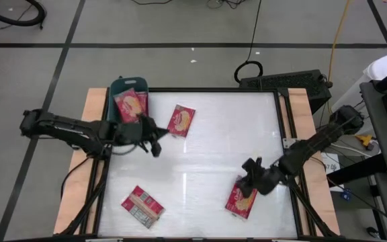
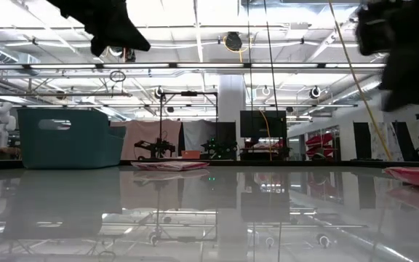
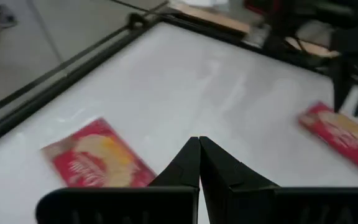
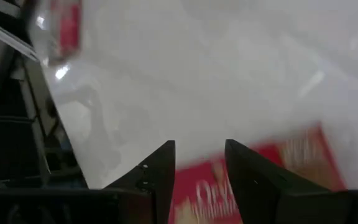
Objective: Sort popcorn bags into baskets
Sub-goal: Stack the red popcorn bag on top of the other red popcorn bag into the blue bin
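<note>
A teal basket (image 1: 123, 86) (image 2: 68, 138) stands at the table's far left with two red popcorn bags (image 1: 131, 104) lying in it. Three more bags lie flat on the white table: one right of the basket (image 1: 181, 119) (image 3: 98, 162), one label side up at the near left (image 1: 142, 206), and one at the near right (image 1: 240, 198) (image 3: 344, 134) (image 4: 260, 180). My left gripper (image 1: 154, 140) (image 3: 199, 152) hangs shut and empty above the table between the basket and the first bag. My right gripper (image 1: 248, 176) (image 4: 201, 158) hovers open just above the near-right bag, clear of it.
A dark frame (image 1: 284, 134) rims the white table, with wooden strips (image 1: 93, 107) outside it on both sides. The middle of the table between the bags is bare. Beyond the far edge lie cables and a dark box (image 1: 284, 82).
</note>
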